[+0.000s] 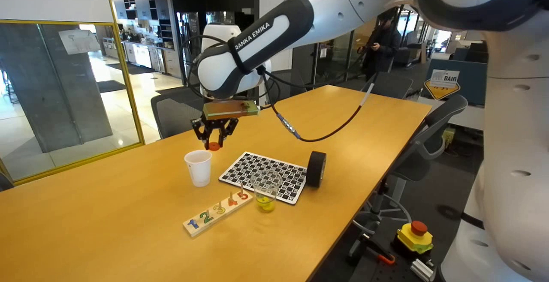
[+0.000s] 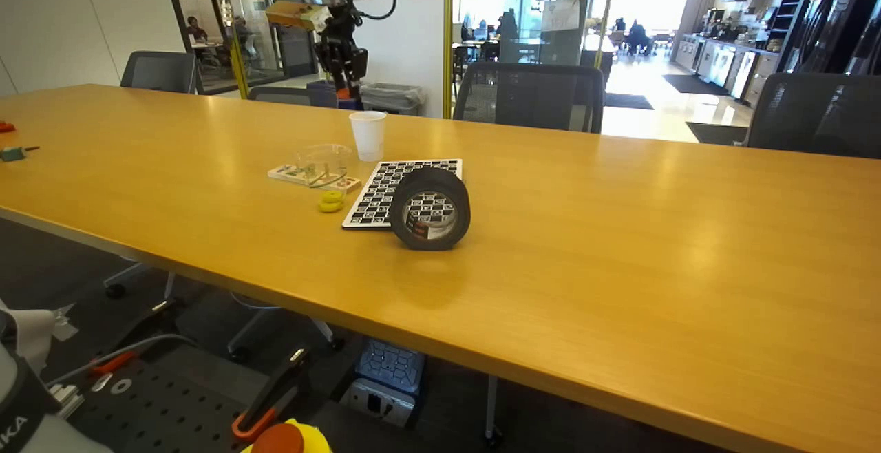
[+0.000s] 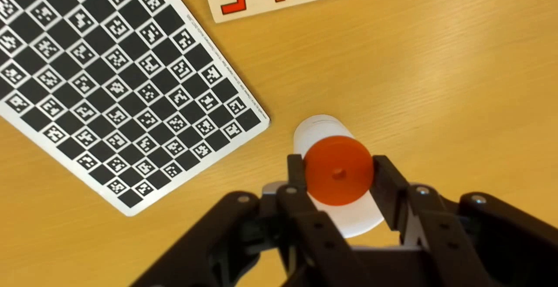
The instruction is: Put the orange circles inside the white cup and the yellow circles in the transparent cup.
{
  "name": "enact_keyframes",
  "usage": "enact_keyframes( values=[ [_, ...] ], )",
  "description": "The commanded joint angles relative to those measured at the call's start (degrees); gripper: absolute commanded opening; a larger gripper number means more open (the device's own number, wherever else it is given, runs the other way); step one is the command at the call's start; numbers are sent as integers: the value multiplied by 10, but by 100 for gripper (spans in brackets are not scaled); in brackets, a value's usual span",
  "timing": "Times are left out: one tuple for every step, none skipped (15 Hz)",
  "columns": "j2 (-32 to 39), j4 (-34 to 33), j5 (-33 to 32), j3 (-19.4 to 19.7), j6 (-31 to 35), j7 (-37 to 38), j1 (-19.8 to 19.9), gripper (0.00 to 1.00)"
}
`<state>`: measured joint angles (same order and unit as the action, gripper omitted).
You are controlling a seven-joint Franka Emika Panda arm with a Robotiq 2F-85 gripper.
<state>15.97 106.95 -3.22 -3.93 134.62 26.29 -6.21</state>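
My gripper (image 3: pixel 339 178) is shut on an orange circle (image 3: pixel 340 154), its fingers on either side of the disc. In both exterior views this orange circle (image 1: pixel 214 146) hangs just above the rim level of the white cup (image 1: pixel 200 169), apart from it. The white cup (image 2: pixel 369 138) stands upright on the table; its inside is partly hidden. From the wrist, the white cup (image 3: pixel 355 221) lies partly behind the disc. A transparent cup (image 1: pixel 257 183) stands nearby, with stacked yellow circles (image 1: pixel 266 205) seemingly at its bottom. Those yellow circles (image 2: pixel 331 202) also show low at the transparent cup (image 2: pixel 323 157).
A wooden number board with pegs (image 1: pixel 216 214) lies beside the transparent cup. A checkered board (image 1: pixel 253 166) lies flat close to both cups. At its end stands a black tape roll (image 2: pixel 430 239). A red object (image 2: pixel 6 127) and a green object (image 2: pixel 13 154) sit far off at one edge.
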Motion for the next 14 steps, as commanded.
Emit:
enact_keyframes(
  values=[
    [97, -137, 11, 8, -60, -33, -7, 21],
    [118, -166, 12, 9, -73, -37, -7, 21],
    [137, -191, 13, 11, -84, -41, -8, 21],
    [155, -215, 16, 11, -94, -47, -7, 21],
    [171, -236, 17, 12, -103, -50, -8, 21],
    [185, -255, 18, 12, -111, -54, -8, 21],
    [198, -273, 20, 12, -119, -57, -8, 22],
    [208, -287, 21, 12, -125, -60, -8, 21],
    [216, -299, 22, 12, -132, -61, -9, 21],
    [221, -306, 22, 12, -135, -62, -9, 21],
    [226, -314, 22, 13, -139, -63, -10, 21],
    [229, -319, 23, 13, -141, -63, -10, 21],
    [233, -325, 24, 13, -146, -63, -10, 21],
    [235, -329, 26, 13, -152, -64, -9, 26]
  ],
)
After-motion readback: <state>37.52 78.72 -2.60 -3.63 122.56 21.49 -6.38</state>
